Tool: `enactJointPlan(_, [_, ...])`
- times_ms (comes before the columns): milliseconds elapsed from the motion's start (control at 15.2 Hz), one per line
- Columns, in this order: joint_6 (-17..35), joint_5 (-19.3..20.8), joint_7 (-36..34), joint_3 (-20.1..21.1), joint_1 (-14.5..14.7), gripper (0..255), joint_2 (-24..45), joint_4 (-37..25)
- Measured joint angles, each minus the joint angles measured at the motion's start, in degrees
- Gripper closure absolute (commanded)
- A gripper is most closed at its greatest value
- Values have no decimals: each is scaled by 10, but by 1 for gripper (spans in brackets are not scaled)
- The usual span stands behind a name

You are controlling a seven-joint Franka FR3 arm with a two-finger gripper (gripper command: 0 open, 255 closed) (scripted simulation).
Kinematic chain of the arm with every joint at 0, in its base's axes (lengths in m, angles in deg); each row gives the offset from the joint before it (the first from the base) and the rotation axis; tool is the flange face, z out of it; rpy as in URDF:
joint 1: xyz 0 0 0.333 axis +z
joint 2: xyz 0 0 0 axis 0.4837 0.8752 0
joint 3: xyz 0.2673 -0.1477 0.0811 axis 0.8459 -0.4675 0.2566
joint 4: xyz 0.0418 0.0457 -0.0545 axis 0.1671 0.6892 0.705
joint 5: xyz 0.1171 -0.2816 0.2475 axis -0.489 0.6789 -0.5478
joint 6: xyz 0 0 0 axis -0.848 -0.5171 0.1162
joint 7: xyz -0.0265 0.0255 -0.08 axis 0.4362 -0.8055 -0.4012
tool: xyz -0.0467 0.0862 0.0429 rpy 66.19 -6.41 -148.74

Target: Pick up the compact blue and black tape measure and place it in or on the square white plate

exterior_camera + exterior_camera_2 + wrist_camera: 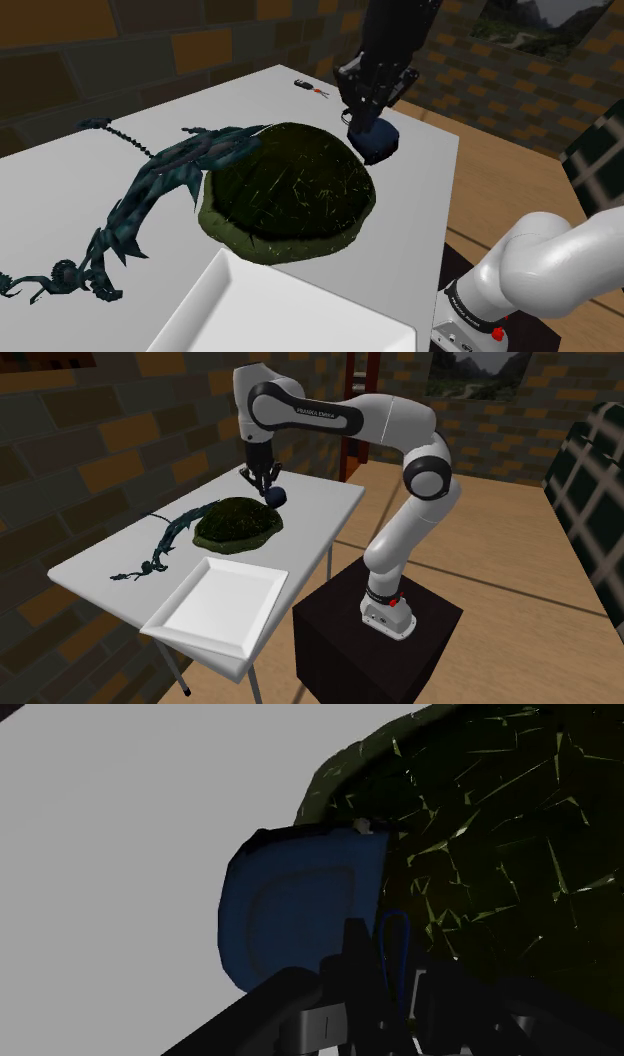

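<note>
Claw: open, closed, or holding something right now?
Claw: right at the blue tape measure; whether open or closed on it cannot be told.

Blue tape measure (378, 141); dk-green, pale-flecked mound (290, 190)

Walls of brown and orange brick (90, 432) rise beyond the jaws of the gripper (271, 487), one bearing a framed landscape picture (476, 372). Below the jaws spreads a white table (100, 567), standing on a wooden plank floor (500, 552).
</note>
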Motion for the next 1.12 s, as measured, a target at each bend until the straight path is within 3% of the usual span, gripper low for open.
enactJointPlan(660, [-7,-29,-155,112,39,255,20,-44])
enactJointPlan(1122, [-11,-8,-280,218,53,255,92,-124])
